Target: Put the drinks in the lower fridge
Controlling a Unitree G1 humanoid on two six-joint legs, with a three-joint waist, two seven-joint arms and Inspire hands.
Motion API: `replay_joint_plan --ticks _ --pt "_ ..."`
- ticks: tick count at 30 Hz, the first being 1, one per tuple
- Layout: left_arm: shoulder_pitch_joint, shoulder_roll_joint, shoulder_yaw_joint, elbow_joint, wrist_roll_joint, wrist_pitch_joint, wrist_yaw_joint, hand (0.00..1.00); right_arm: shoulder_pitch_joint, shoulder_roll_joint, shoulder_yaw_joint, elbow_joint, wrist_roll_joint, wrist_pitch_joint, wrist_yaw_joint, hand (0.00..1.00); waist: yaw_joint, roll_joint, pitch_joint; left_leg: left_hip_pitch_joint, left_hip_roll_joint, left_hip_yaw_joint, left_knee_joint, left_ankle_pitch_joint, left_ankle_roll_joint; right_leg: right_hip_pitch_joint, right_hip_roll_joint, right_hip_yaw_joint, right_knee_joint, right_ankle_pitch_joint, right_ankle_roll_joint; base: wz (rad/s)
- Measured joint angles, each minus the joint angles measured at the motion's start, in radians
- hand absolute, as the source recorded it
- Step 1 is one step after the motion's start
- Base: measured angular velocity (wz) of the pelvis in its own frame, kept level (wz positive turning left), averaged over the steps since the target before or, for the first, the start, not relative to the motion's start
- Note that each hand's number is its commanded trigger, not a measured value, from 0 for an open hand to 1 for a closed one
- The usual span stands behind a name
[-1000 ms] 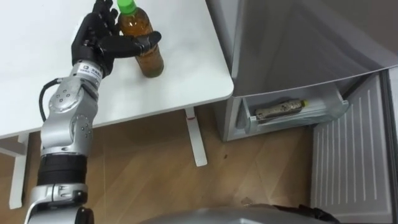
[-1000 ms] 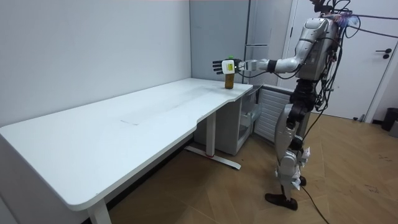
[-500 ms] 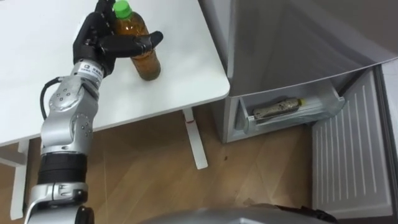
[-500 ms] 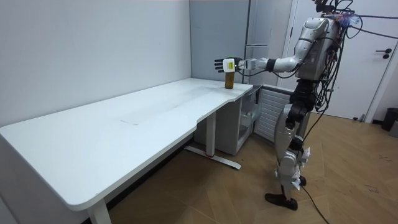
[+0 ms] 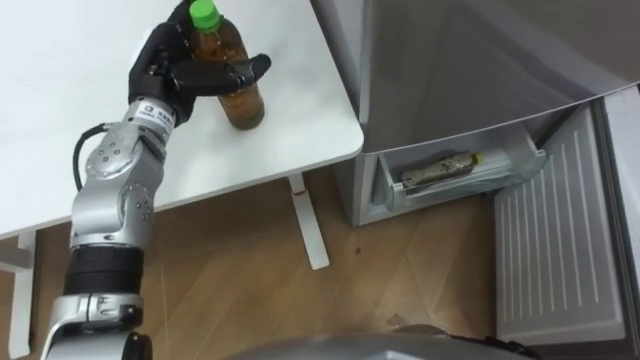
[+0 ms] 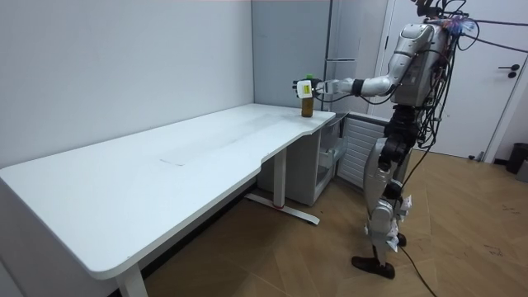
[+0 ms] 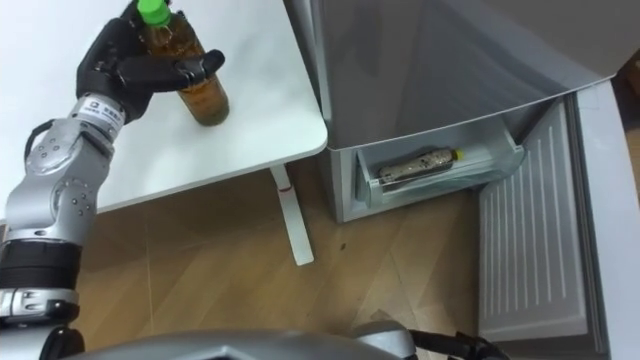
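Bottle (image 5: 243,100) of brown drink with a green cap (image 5: 204,12) is standing upright near the corner of the white surface (image 5: 300,130), just beside the fridge (image 5: 450,60); left hand (image 5: 185,72) is curling fingers and thumb round its middle, not yet gripping it; base seems to be resting on the surface, not yet lifted; robot is standing at the surface's end by the fridge, left arm reaching out; lower door (image 5: 550,240) is hanging open; drawer (image 5: 385,195) is showing another bottle (image 5: 440,170) lying flat inside; step in hand looks like the pick-up; next move is calling for a firm upright lift, then carrying it right and down to the drawer, clearing the surface edge.
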Motion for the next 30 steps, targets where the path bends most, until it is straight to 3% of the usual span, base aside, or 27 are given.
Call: replay_joint_plan --ticks 12,17,24,30 --pt "0.000 0.000 -0.033 0.056 0.000 0.010 -0.004 1.00 0.000 0.004 0.012 -0.001 0.000 -0.001 -0.025 0.00 0.000 0.005 -0.0032 -0.003 0.001 0.000 0.002 0.000 0.000 -0.003 0.000 0.000 0.001 0.000 0.000 0.00" --pt "-0.002 0.000 -0.028 0.046 0.001 0.015 0.001 1.00 -0.006 0.004 0.019 -0.011 -0.002 0.000 -0.018 0.00 0.002 0.012 -0.0085 -0.015 0.001 -0.001 0.006 0.000 0.000 -0.011 0.001 0.000 0.001 0.000 0.000 0.00" --pt "-0.002 -0.013 -0.028 0.026 0.022 0.027 0.053 1.00 -0.033 0.011 0.067 -0.016 -0.005 -0.008 -0.011 0.00 0.014 0.013 -0.0081 -0.014 0.001 -0.002 0.007 0.000 0.000 -0.011 0.001 -0.001 0.002 0.000 0.000 0.00" --pt "0.004 -0.022 -0.048 -0.113 0.064 0.027 0.108 1.00 -0.037 0.010 0.138 -0.046 -0.059 -0.027 -0.020 0.00 0.052 0.007 -0.0029 -0.024 0.001 -0.013 0.004 0.000 0.000 -0.016 0.001 -0.010 0.001 0.001 0.000 0.04"
